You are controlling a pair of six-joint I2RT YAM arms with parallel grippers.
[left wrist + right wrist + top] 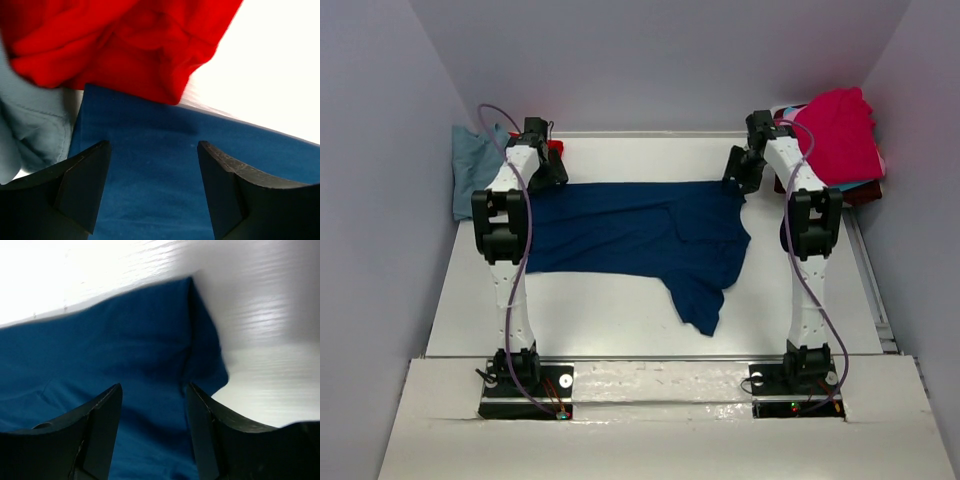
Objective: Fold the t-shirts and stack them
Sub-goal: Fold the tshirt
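A navy t-shirt (640, 235) lies spread flat across the table, with one part trailing toward the front at the right. My left gripper (552, 175) hovers over its far left corner, jaws open, and only flat navy cloth (150, 190) shows below the gap (154, 150). At the far right corner my right gripper (740, 175) is open too, above the navy cloth (125, 350), with nothing pinched between its fingers (152, 390). A red t-shirt (115, 45) overlaps the far left corner, and a blue-grey t-shirt (30, 130) lies beside it.
The blue-grey t-shirt (475, 170) is bunched against the left wall. A pile with a magenta t-shirt (840, 135) on top sits at the back right, darker cloth (865, 192) under it. Bare white table (600, 300) lies in front of the navy shirt.
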